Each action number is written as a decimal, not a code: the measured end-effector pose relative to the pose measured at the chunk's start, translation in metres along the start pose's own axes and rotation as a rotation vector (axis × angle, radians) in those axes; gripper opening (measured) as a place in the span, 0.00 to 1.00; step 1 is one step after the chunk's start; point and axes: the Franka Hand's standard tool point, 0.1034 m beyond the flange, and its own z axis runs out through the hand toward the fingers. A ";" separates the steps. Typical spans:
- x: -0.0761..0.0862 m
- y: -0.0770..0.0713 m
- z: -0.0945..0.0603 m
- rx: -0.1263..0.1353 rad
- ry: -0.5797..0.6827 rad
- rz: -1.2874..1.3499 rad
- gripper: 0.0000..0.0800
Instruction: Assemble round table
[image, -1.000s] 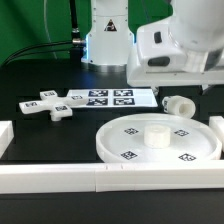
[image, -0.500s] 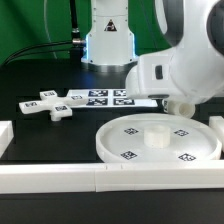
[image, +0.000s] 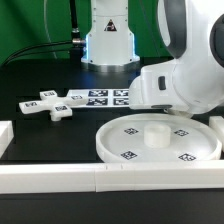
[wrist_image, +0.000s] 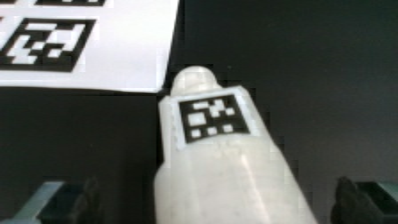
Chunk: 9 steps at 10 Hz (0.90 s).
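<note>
In the wrist view the short thick leg lies on its side on the black table, a square tag on its upper face. My gripper is open and straddles it, one dark finger on each side with a gap to the leg. In the exterior view my arm's white hand is low at the right and hides the leg. The large round rimmed disc lies flat at the front right with a raised hub in its middle. The cross-shaped foot piece lies at the left.
The marker board lies flat behind the disc, and its corner shows just beyond the leg's tip. White border rails run along the front and the left side. The robot's base stands at the back.
The arm has come down and forward over the leg at the exterior view's right, and now covers it there. The jaws have stayed open.
</note>
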 end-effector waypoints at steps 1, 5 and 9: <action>0.003 0.000 0.001 0.001 0.010 0.000 0.81; 0.005 -0.001 0.002 0.002 0.018 -0.001 0.52; 0.001 -0.001 -0.003 0.002 0.015 -0.008 0.51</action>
